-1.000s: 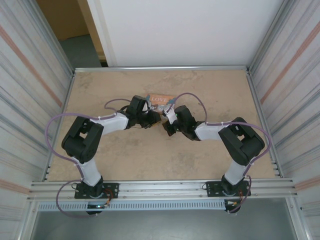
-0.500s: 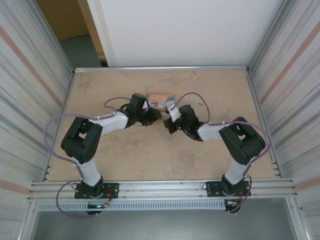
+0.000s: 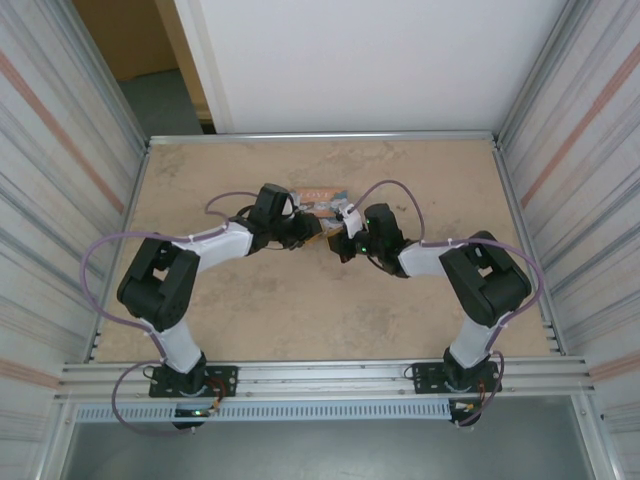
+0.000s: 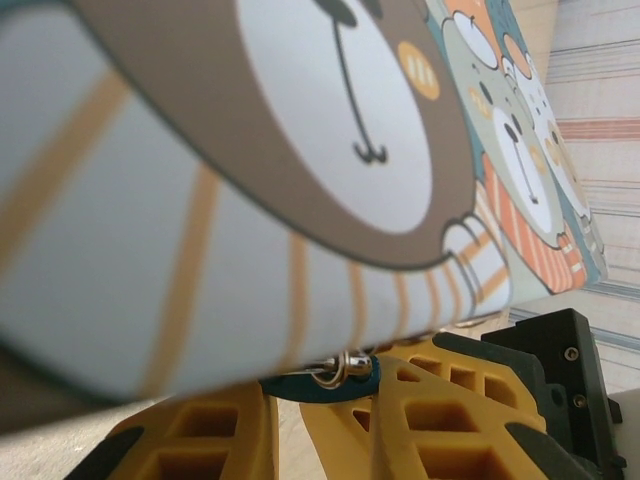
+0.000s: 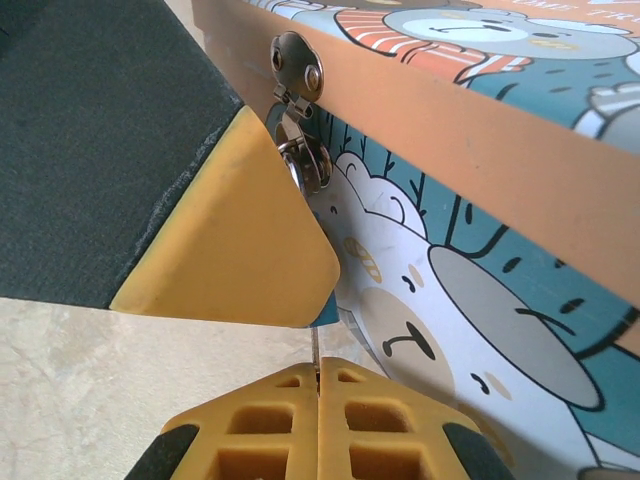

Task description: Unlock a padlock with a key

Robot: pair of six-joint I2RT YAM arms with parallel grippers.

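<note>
We see a tan table (image 3: 420, 310) with both arms reaching in to meet near its middle, the left arm (image 3: 215, 243) and the right arm (image 3: 440, 258) nearly nose to nose.

Just beyond the two claws lies an orange-and-teal cartoon box (image 3: 322, 196). From the left wrist, its bear-printed face looms right above that claw's fingers.

The left claw (image 4: 290, 400) has its yellow fingers drawn close, with only a narrow gap between them. It is clenched on the padlock (image 4: 300, 388), which sits between the fingertips, directly under the box's edge.

The padlock looks like a tiny flat piece of dark blue-teal. A small silvery ring (image 4: 338, 371) sits on top of it, touching the box.

The right claw (image 5: 320, 368) is clenched tight, pad against pad. The left claw's finger is just above and left of it, and the box's side is to its right.

Higher up from the right claw, a round metal clasp (image 5: 297, 62) hangs on the box's orange rim.

A thin grey sliver (image 5: 315, 345) stands straight up out of the seam of the right claw's pads. We cannot tell whether it is the key.
</note>
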